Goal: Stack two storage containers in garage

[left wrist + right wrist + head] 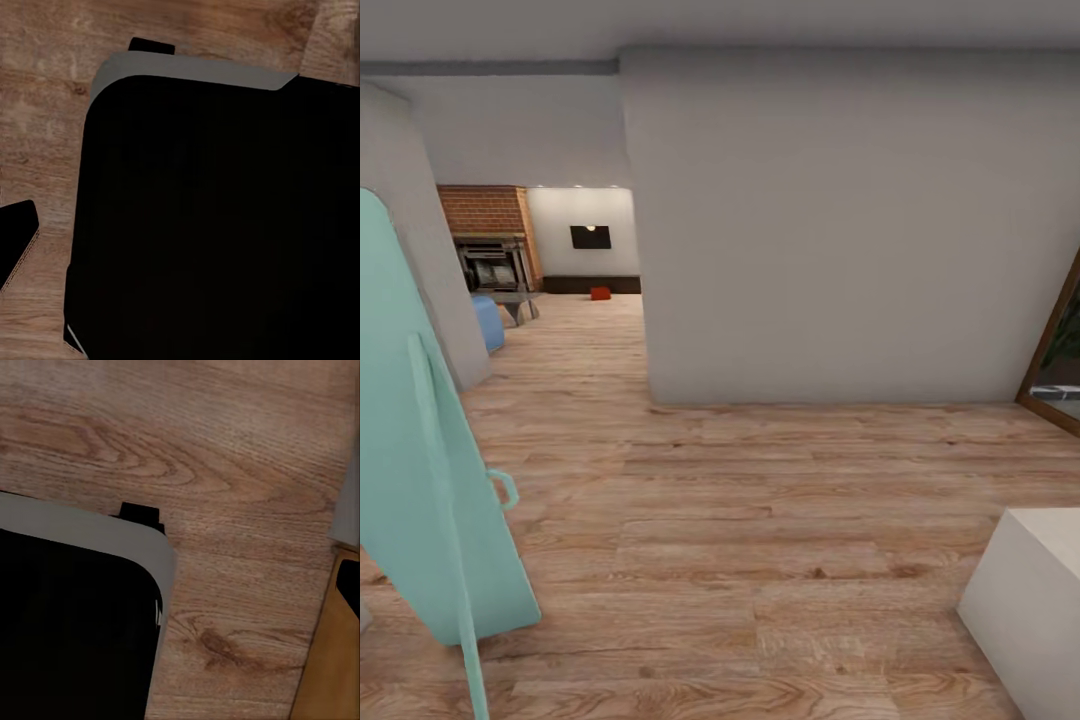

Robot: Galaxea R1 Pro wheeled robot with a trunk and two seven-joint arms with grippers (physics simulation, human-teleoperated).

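Far down the hallway, one small orange-red storage container (600, 293) sits on the light wood planks of the living room, below the black wall TV (590, 237) and right of the red brick column (485, 210). Each wrist view looks down at my black, grey-rimmed base (225, 225) (67, 622) over the planks. A dark piece shows at the edge of each wrist view. It may be one finger, but I cannot tell how the jaws stand. The garage is out of view.
A white wall block (840, 230) fills the middle, with the passage to its left. An open pale teal door (420, 450) stands close at my left. A white box (1030, 600) is at the lower right, a wood-framed opening (1060, 350) at the far right, and a blue sofa end (488, 320) sits past the door.
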